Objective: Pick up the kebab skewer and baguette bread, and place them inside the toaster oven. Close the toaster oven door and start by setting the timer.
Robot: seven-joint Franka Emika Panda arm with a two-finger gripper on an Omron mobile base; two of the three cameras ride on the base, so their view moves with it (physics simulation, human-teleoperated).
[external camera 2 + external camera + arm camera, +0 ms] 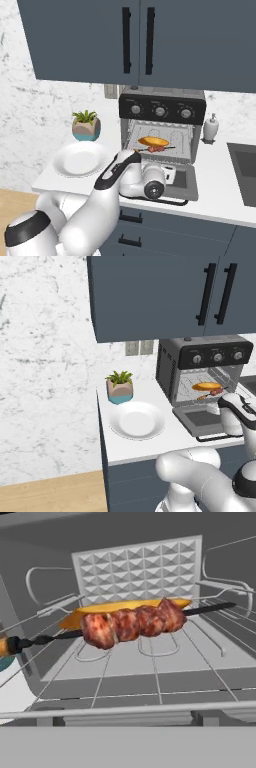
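Jaws spread wide, holding nothing, facing the oven (pixel 162 127) rack. Skewer (pixel 131 625) across it from nine to three o'clock, bread (pixel 112 608) half hidden behind.

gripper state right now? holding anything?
Gripper: open and empty, over the lowered toaster oven door. The kebab skewer and baguette bread lie on the toaster oven's rack.

The toaster oven (pixel 200 371) has matt dark grey metal walls, a thin wire rack (pixel 150 662) and an embossed back panel. The kebab skewer (pixel 130 624) looks glistening and rough; the baguette bread (pixel 95 609) smooth, golden.
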